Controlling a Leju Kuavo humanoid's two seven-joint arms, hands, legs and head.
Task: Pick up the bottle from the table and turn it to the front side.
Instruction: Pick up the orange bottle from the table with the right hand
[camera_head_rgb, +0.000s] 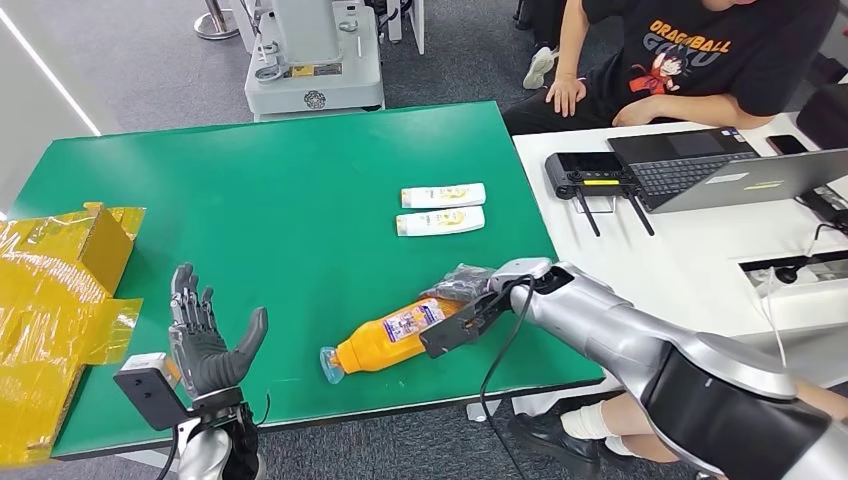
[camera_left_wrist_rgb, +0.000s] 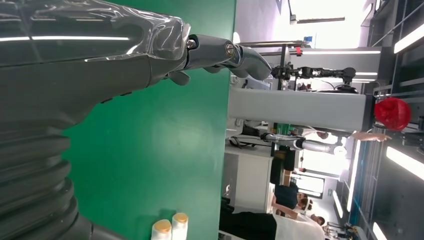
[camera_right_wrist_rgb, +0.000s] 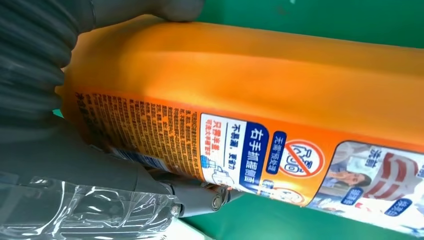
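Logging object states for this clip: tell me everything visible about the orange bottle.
The orange bottle looks like glossy plastic, with a pale blue cap pointing toward the table's near edge and a printed label of blue, white and red panels with Chinese text. It lies on its side on the green table, angled. The right hand grips its base end, thumb and fingers wrapped around the body in the right wrist view.

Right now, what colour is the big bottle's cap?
Pale blue, clearest in the head view: the cap on the orange bottle.
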